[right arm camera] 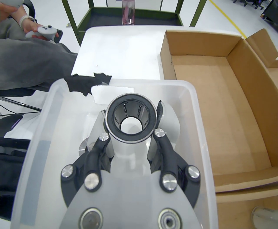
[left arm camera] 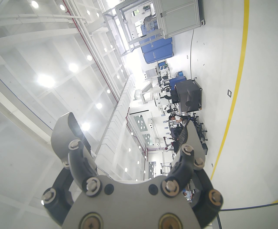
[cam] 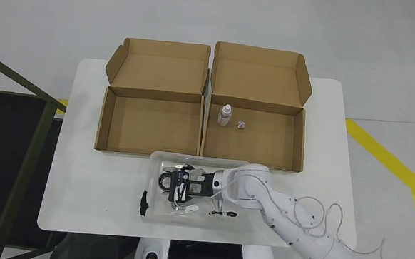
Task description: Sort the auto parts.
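Observation:
My right gripper [right arm camera: 131, 111] is shut on a steel cylindrical bearing [right arm camera: 131, 118] with a black end ring, its bore facing the wrist camera. It holds the bearing above the clear plastic bin [right arm camera: 193, 93]. In the top view the right gripper [cam: 179, 187] is over the left half of the bin [cam: 156, 158] at the table's front edge. A small silver part [right arm camera: 83, 147] lies on the bin floor under one finger. My left gripper [left arm camera: 129, 125] points out across the room, open, with nothing between its fingers.
Two open cardboard boxes stand behind the bin: the left box [cam: 151, 122] is bare, and the right box [cam: 278, 137] holds a white bottle [cam: 225, 115] and a small part [cam: 241, 123]. Small dark parts [cam: 220, 213] lie in the bin. Black tape [right arm camera: 80, 83] hangs on its rim.

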`<move>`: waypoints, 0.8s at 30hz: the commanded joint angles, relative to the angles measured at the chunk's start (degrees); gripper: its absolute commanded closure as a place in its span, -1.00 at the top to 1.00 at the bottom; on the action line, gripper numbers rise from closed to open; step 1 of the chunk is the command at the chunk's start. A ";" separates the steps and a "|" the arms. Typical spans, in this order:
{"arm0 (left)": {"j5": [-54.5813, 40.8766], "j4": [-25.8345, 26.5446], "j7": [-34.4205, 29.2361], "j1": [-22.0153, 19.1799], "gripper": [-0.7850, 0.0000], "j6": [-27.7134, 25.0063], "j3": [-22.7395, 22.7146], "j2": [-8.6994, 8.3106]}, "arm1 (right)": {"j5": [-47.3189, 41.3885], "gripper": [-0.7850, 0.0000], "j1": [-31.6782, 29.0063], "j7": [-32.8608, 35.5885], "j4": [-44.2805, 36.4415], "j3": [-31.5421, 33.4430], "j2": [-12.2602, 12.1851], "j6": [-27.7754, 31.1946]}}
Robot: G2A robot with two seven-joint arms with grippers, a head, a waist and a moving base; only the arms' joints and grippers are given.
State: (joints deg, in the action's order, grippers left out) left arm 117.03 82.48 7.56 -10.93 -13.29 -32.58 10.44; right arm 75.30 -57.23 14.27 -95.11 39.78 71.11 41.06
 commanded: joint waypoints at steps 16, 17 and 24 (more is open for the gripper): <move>0.00 0.00 0.00 0.00 1.00 0.00 0.00 0.00 | -3.06 -1.00 -4.78 -4.03 -11.02 9.64 -2.20 0.87; 0.00 0.00 0.00 0.00 1.00 0.00 0.00 0.00 | -3.10 -1.00 -4.85 -4.18 -11.40 10.13 -2.26 0.63; 0.00 0.00 0.00 0.00 1.00 0.00 0.00 0.00 | -4.21 -1.00 -5.06 -5.07 -12.57 12.14 -2.45 0.00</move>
State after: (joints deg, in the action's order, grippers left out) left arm 117.03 82.48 7.56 -10.93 -13.29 -32.58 10.44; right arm 71.16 -62.33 9.29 -107.64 51.71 68.67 41.15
